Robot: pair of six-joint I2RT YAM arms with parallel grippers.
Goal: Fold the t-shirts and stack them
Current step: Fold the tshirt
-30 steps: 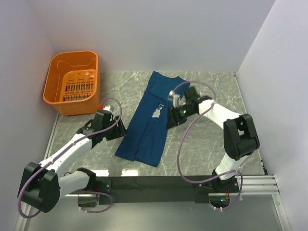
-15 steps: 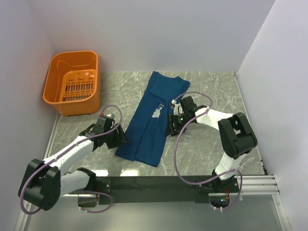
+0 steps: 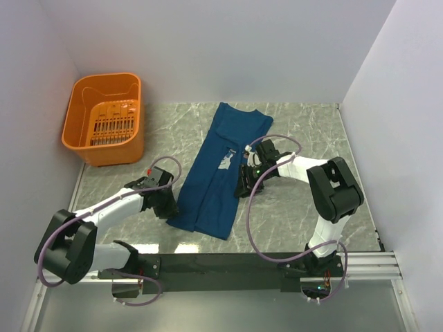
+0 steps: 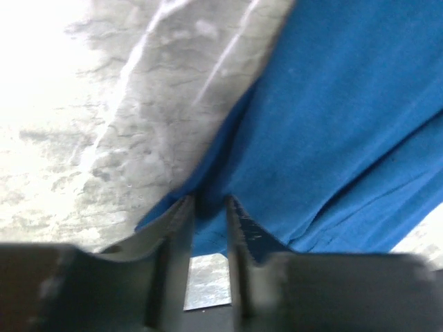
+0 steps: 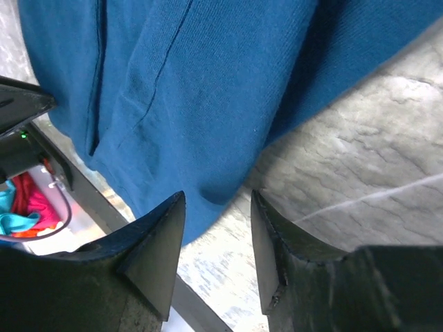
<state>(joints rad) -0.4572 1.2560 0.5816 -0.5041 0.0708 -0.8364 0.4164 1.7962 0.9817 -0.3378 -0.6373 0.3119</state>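
Observation:
The navy-blue t-shirt (image 3: pixel 218 173) lies folded lengthwise in a long diagonal strip on the marble table, with part of its white print (image 3: pixel 225 160) showing. My left gripper (image 3: pixel 168 205) is low at the strip's near left edge. In the left wrist view the left gripper (image 4: pixel 211 204) has its jaws close together with the shirt's edge (image 4: pixel 332 124) between the tips. My right gripper (image 3: pixel 241 188) is at the strip's right edge. In the right wrist view the right gripper (image 5: pixel 218 200) is open, with the shirt's edge (image 5: pixel 173 83) just ahead of the tips.
An orange plastic basket (image 3: pixel 104 117) stands at the back left corner. White walls close in the table on three sides. A black rail (image 3: pixel 221 263) runs along the near edge. Colourful cloth (image 5: pixel 21 204) shows beyond the table edge in the right wrist view.
My left gripper has moved nearer, onto the shirt's lower left edge. My right gripper has come down and nearer along the shirt's right edge. The shirt has not shifted.

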